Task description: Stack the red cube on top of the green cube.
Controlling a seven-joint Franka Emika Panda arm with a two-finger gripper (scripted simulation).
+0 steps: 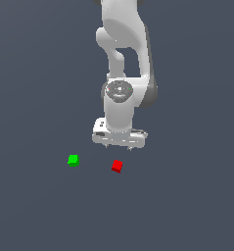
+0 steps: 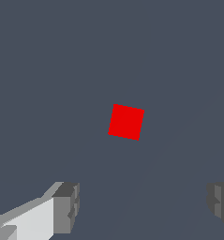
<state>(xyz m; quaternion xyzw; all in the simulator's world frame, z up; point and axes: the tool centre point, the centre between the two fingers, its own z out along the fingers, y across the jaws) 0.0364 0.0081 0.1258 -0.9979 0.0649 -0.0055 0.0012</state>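
Note:
The red cube [image 1: 117, 165] lies on the dark grey floor, a little below the gripper in the exterior view. It also shows in the wrist view [image 2: 126, 122], rotated slightly, beyond the gap between the two fingers. The green cube [image 1: 73, 160] lies apart from it, toward the exterior view's left. It does not show in the wrist view. My gripper [image 1: 118, 145] hangs above the floor, just behind the red cube, open and empty. Its grey fingertips [image 2: 66, 207] stand wide apart.
The flat dark grey floor [image 1: 187, 196] fills both views. The white arm [image 1: 123, 59] rises above the gripper.

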